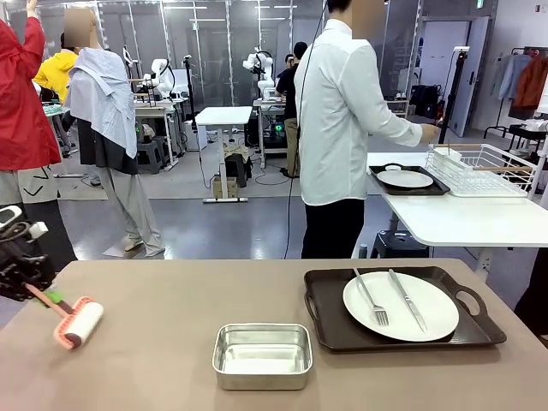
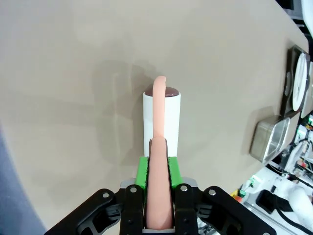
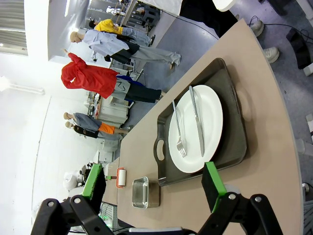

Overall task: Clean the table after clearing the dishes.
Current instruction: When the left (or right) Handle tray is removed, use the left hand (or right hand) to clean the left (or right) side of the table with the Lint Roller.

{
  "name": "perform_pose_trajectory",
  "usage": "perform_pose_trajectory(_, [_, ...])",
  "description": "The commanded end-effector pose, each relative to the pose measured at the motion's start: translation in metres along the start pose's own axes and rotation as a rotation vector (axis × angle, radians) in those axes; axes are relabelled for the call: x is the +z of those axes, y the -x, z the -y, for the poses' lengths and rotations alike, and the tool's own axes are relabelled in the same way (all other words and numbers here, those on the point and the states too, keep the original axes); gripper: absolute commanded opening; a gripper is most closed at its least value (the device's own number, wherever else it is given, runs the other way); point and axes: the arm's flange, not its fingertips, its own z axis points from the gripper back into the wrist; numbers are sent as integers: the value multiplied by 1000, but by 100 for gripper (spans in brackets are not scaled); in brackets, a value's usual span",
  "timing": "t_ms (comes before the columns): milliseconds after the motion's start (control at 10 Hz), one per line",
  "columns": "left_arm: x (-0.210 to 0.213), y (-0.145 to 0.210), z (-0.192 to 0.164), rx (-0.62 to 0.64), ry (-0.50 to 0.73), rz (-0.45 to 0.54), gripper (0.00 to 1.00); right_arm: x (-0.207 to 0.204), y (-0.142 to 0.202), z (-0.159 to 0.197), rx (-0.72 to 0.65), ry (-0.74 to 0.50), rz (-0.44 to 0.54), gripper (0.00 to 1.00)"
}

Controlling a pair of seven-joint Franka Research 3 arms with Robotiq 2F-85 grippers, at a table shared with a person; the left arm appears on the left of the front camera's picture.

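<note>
though apart, two trays [image 1: 334, 330] [image 1: 435, 188], two plates [image 1: 438, 310] [image 1: 405, 179], one roller [image 1: 79, 323]

A lab-like work hall: rows of workbenches [image 1: 224, 116], trailing floor cables [image 1: 272, 178], glass partitions [image 1: 205, 51].

Two trays [image 1: 330, 318] [image 1: 438, 189], two plates [image 1: 432, 300] [image 1: 405, 179], one fork [image 1: 371, 300], one knife [image 1: 407, 300], one pan [image 1: 262, 355], one roller [image 1: 79, 324], one rack [image 1: 484, 171].
</note>
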Motion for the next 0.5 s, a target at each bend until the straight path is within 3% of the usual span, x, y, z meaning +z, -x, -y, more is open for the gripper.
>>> perform_pose_trajectory(0, [10, 5, -27, -30, -146, 60, 20, 1, 0, -2, 1, -13, 10, 100])
perform_pose_trajectory(200, [42, 13, -19, -45, -121, 60, 20, 1, 0, -2, 1, -13, 10, 100])
perform_pose_trajectory(400, [84, 37, 15, -135, -120, 93, 20, 1, 0, -2, 1, -13, 10, 100])
